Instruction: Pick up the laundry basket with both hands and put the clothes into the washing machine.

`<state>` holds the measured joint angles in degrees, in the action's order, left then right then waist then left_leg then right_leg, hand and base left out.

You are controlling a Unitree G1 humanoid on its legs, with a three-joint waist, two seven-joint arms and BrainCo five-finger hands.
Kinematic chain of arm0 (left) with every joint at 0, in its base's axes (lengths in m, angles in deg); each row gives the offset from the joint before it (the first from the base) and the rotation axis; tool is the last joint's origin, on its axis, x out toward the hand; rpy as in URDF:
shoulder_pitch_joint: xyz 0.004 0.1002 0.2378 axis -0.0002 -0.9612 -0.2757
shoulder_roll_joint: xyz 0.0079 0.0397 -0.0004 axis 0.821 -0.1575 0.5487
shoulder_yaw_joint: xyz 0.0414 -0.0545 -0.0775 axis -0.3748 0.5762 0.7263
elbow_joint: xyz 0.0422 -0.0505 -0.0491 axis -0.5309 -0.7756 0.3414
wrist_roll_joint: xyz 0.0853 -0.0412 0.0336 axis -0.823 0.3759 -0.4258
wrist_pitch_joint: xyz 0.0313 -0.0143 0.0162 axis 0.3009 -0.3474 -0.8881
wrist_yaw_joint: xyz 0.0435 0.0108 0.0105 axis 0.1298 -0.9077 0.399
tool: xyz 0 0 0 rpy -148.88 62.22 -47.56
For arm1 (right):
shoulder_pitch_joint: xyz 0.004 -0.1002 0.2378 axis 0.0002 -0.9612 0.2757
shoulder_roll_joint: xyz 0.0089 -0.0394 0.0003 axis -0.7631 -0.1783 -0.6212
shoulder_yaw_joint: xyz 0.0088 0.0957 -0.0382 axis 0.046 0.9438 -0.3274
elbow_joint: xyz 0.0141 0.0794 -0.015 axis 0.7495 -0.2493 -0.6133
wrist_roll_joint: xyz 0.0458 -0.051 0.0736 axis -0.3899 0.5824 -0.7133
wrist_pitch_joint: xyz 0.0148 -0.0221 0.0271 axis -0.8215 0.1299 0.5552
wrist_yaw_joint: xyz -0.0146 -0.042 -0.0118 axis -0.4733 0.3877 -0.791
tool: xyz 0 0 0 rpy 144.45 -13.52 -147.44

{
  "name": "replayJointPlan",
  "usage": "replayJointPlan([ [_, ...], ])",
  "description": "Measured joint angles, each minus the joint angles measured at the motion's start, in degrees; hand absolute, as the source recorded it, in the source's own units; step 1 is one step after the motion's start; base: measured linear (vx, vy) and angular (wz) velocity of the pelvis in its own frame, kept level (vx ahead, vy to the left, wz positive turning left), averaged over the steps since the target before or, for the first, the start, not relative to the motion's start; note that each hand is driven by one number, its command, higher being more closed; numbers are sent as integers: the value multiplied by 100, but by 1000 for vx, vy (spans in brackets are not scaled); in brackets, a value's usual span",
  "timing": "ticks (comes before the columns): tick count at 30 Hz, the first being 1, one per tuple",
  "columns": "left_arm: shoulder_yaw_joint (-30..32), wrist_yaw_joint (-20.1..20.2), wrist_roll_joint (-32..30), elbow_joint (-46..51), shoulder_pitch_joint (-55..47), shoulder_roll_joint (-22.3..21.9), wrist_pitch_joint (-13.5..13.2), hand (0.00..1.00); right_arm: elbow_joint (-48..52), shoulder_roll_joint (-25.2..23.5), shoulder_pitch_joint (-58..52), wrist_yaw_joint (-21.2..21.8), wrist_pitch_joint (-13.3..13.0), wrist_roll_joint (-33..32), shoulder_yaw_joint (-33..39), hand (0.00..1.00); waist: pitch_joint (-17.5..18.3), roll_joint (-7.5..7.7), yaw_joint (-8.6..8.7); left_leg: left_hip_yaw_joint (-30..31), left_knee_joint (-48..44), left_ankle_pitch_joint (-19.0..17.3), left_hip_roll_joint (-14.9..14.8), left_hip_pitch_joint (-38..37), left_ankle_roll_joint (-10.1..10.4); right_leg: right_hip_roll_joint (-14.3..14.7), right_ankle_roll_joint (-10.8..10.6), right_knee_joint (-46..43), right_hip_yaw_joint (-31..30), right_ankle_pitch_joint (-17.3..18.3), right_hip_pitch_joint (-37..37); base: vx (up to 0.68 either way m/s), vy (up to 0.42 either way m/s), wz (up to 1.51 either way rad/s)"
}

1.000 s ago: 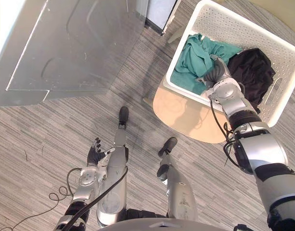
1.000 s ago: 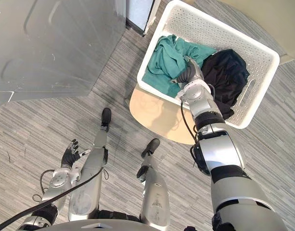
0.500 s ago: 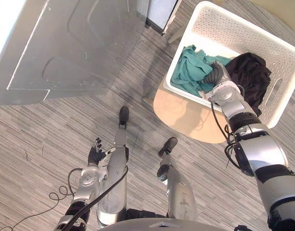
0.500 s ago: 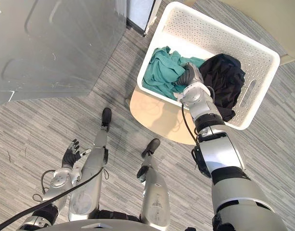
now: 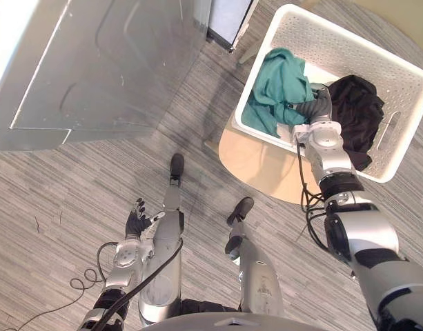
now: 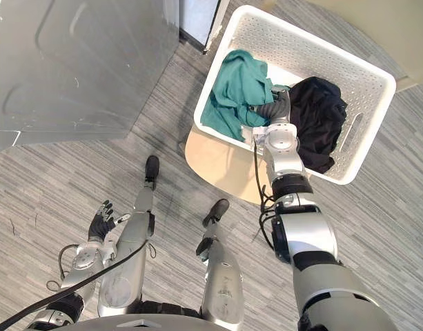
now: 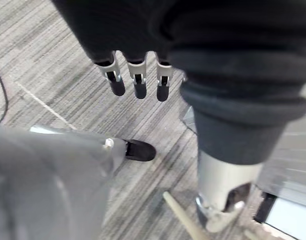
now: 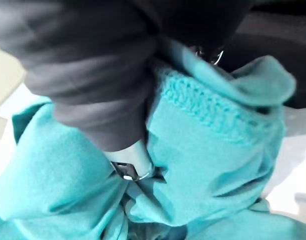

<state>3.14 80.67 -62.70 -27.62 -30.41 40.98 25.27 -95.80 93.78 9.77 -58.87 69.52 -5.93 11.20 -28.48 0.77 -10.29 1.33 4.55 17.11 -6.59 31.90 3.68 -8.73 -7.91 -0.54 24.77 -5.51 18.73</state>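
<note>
A white perforated laundry basket stands on a round wooden stool. It holds a teal garment and a black garment. My right hand is inside the basket with its fingers curled round the teal cloth, which is bunched up and raised toward the basket's left wall. My left hand hangs low beside my body, fingers straight, holding nothing. The grey washing machine fills the upper left.
Grey striped carpet floor lies between the washing machine and the stool. A pale panel stands between the machine and the basket.
My right hand has closed on the teal garment and pulled it up and to the left inside the basket. The left hand has stayed still.
</note>
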Motion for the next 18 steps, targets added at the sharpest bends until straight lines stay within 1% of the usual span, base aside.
replayJointPlan([
  [1,69,-1,-2,-11,-11,-1,2,0,312,-100,-155,-27,-47,-274,159,100,0,0,35,-7,2,-7,-1,-85,4,-3,0,-2,-12,1,-76,24,-23,-3],
  [2,89,-2,-2,-14,-12,1,4,0,490,-142,-241,-33,-78,-399,230,100,1,2,49,-14,2,-12,-3,-126,9,-4,1,-16,-25,1,-105,14,-21,-4],
  [5,204,5,-28,-13,-50,21,46,0,1217,-278,-533,2,-333,-1027,402,100,2,3,147,-75,4,-63,-14,-294,35,-21,11,-64,-80,17,-224,-11,-12,-5],
  [8,260,20,-62,-97,-143,49,63,0,1738,-365,-800,69,-489,-1531,478,100,5,8,178,-162,12,-81,-23,-477,17,-43,29,-129,-181,75,-327,-33,-18,-10],
  [9,318,27,-76,-117,-195,53,109,0,1924,-407,-925,121,-524,-1721,476,100,6,10,195,-175,11,-81,-22,-547,17,-62,18,-194,-195,133,-359,0,0,0],
  [11,390,60,-82,-165,-242,64,165,0,2126,-495,-1079,170,-533,-1965,477,100,10,17,231,-193,3,-83,-22,-634,20,-100,-13,-271,-198,170,-414,2,-15,2],
  [12,412,72,-132,-221,-271,85,181,0,2272,-573,-1227,262,-533,-2120,472,100,19,30,242,-219,3,-94,-17,-720,30,-114,-23,-293,-199,197,-492,11,-44,-1],
  [14,457,141,-192,-222,-399,119,197,0,2463,-717,-1436,392,-533,-2281,465,100,90,113,246,-287,2,-129,-9,-834,34,-156,-40,-388,-249,257,-526,18,-48,-6],
  [16,473,158,-288,-226,-437,111,261,0,2701,-796,-1695,469,-532,-2405,465,100,176,148,271,-295,2,-156,15,-936,31,-207,-57,-484,-248,311,-590,35,-38,4],
  [18,477,188,-303,-194,-488,116,295,0,2925,-898,-2014,541,-531,-2567,465,100,342,212,276,-311,2,-210,48,-1089,35,-254,-91,-541,-255,390,-711,65,-44,5],
])
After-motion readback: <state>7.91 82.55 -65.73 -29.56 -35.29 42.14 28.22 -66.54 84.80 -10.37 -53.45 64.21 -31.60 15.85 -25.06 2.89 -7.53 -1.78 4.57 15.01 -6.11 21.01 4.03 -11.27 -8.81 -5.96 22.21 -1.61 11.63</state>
